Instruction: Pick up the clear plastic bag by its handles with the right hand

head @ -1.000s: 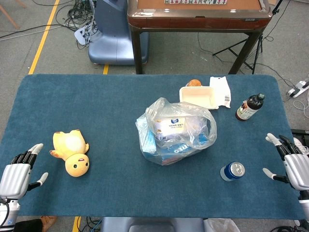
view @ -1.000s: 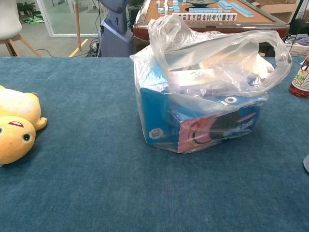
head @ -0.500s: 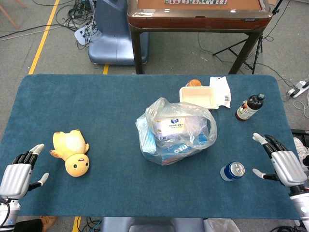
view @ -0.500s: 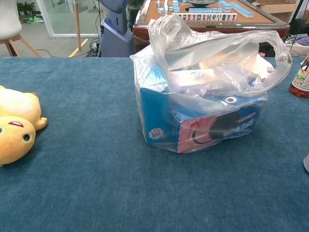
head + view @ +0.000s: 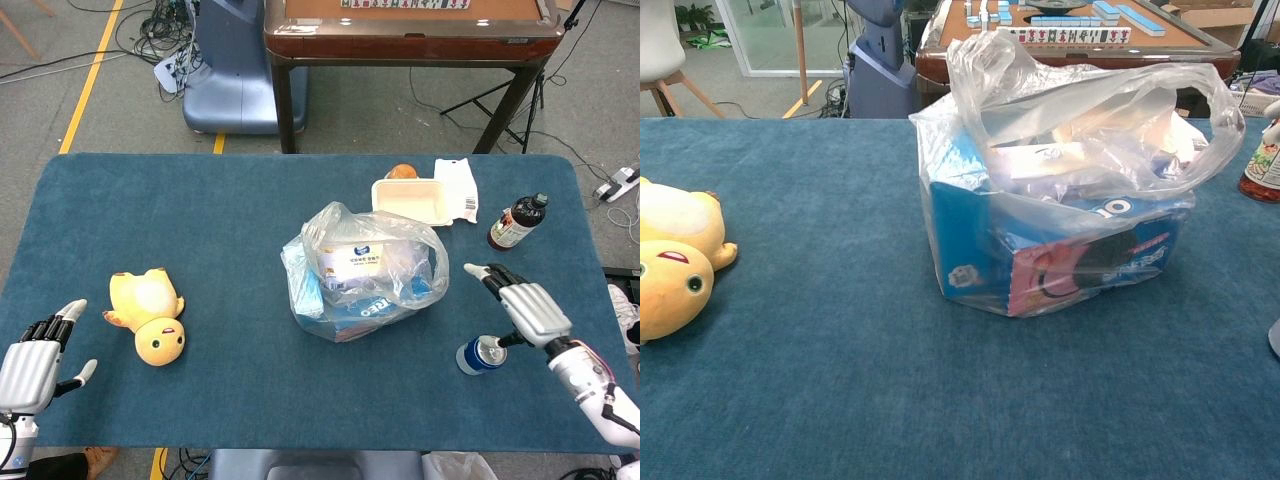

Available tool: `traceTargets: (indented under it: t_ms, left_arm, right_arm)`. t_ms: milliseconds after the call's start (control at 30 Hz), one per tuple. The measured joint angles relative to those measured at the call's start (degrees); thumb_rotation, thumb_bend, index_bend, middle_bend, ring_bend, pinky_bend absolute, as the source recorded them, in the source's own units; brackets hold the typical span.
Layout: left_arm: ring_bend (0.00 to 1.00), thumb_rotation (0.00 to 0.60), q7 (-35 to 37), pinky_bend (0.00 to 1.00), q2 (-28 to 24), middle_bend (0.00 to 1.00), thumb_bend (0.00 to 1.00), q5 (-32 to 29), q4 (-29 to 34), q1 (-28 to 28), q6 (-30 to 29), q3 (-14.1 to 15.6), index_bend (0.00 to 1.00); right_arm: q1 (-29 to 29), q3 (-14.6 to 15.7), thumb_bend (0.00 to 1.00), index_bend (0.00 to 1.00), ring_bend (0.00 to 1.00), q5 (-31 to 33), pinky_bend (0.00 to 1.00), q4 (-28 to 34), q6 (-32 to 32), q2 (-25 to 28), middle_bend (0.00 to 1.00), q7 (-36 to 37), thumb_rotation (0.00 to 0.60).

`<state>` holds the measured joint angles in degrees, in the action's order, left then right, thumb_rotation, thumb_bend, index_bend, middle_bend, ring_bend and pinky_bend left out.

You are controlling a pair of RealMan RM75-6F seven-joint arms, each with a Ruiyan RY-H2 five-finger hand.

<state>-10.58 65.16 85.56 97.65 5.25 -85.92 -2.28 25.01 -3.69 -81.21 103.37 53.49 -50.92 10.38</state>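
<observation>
The clear plastic bag (image 5: 362, 272) stands mid-table, stuffed with blue snack boxes, its handles (image 5: 345, 225) loose and upright on top. The chest view shows the bag (image 5: 1070, 190) close up, handles (image 5: 992, 62) arching over the boxes. My right hand (image 5: 525, 308) hovers open, fingers spread, a short way to the bag's right and above a drink can; it touches nothing. My left hand (image 5: 30, 366) hovers open at the table's near left corner, far from the bag.
A blue drink can (image 5: 481, 353) stands just under my right hand. A dark bottle (image 5: 517, 222), a white foam box (image 5: 410, 200) and a white packet (image 5: 457, 188) lie behind the bag. A yellow plush duck (image 5: 150, 315) lies at the left.
My right hand has swung in from the table's right edge toward the bag, now over the can. The left hand and the bag have stayed put.
</observation>
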Motion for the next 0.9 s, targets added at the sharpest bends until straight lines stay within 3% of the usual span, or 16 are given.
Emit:
traceTargets:
  t_ms: [167,367,900]
  left_arm:
    - [0.21,0.6,-0.04,0.22,-0.11,0.16,0.21,-0.01,0.12,-0.17,-0.04,0.15,0.1]
    - [0.21,0.6,0.01,0.22,-0.18,0.16,0.21,0.11,0.22,-0.26,-0.21,0.16,0.1]
    - [0.21,0.6,0.2,0.22,-0.64,0.16,0.21,0.49,0.71,-0.8,-0.81,0.32,0.1]
  right_arm:
    - [5.09,-1.71,0.06,0.02,0.03,1.69,0.21,-0.42,-6.42,-1.77,0.12,1.07,0.6]
    - [8.15,-2.92,0.06,0.02,0.03,1.62,0.2,-0.38,-9.7,-4.02,0.12,5.12,0.6]
    - [10.74,-3.61,0.06,0.02,0.03,-9.42,0.2,-1.13,-5.58,-4.97,0.12,30.44,0.6]
